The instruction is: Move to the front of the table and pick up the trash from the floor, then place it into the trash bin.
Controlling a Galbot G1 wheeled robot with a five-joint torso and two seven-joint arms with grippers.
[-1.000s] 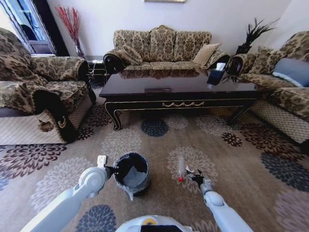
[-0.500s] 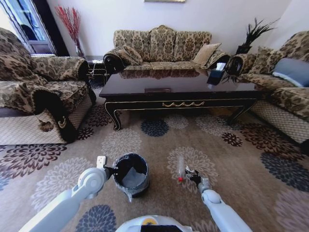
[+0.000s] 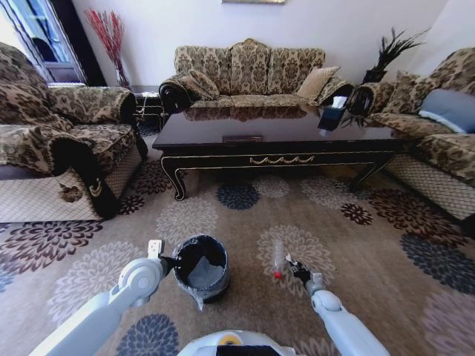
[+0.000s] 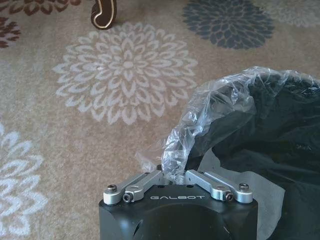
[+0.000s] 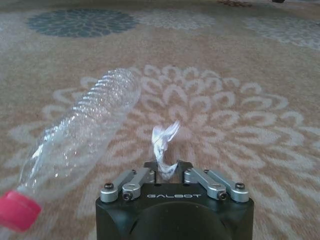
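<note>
While the left gripper point(image 4: 176, 176) pinches the trash bin's point(image 3: 202, 265) clear liner point(image 4: 210, 107), the right gripper point(image 5: 167, 171) clamps a crumpled scrap point(image 5: 164, 142) low over the carpet point(image 3: 356, 252). Just beside it lies the red-capped plastic bottle point(image 5: 80, 137), short of the coffee table point(image 3: 278, 141).

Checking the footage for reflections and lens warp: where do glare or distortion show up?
Head view: the glossy table mirrors the sofa, and straight edges bow toward the picture's corners. Left wrist view: the trash bin liner catches bright highlights. Right wrist view: the clear bottle glints; the far carpet looks soft.
</note>
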